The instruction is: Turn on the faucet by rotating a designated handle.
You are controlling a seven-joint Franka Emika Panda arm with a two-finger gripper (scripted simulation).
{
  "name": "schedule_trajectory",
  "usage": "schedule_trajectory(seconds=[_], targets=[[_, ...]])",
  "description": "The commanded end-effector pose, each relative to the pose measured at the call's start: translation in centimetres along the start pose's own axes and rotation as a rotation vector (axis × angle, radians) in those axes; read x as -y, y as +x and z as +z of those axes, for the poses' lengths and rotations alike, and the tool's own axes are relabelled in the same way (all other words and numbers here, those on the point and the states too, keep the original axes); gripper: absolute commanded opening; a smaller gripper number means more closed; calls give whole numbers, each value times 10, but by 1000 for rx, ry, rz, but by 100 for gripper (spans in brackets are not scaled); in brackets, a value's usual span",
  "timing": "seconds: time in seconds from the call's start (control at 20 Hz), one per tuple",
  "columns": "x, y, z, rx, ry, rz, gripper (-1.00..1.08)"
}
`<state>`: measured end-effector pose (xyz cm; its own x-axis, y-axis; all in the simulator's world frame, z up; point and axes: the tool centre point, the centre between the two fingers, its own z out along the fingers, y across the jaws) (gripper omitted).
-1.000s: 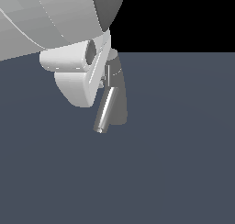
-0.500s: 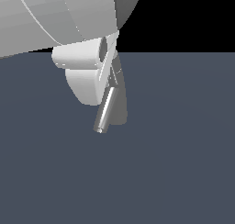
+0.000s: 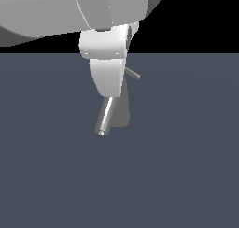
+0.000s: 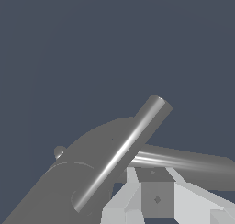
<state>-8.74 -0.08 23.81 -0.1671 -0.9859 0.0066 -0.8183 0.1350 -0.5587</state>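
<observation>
The faucet (image 3: pixel 122 108) stands on a flat blue-grey floor (image 3: pixel 186 175), mostly hidden behind the white gripper (image 3: pixel 108 77) that hangs directly over it. Whether the jaws are apart or together cannot be told. The faucet's shiny spout (image 3: pixel 104 117) slants down toward seven o'clock below the gripper. The thin grey handle (image 3: pixel 133 74) pokes out toward four o'clock from the gripper's edge.

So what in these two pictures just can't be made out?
- Whether the hand is open or shut: in the exterior view its fingers are hidden by its own white body.
- Most of the faucet: the hand covers it there; only the spout, handle tip and lower part of the grey body show.
- Whether the hand touches the handle: unclear in both views.
- The arm: cut off by the exterior view's top edge.
</observation>
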Motion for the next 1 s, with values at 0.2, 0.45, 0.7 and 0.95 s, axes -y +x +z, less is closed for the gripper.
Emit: schedule_trajectory(seconds=[0.2,0.45,0.7,0.95], targets=[[15,-6,1,24,4,-12,-100],[29,5,1,12,3,3,-100],[42,17,1,1,3,18,-100],[56,29,1,-11,2,34,-100]])
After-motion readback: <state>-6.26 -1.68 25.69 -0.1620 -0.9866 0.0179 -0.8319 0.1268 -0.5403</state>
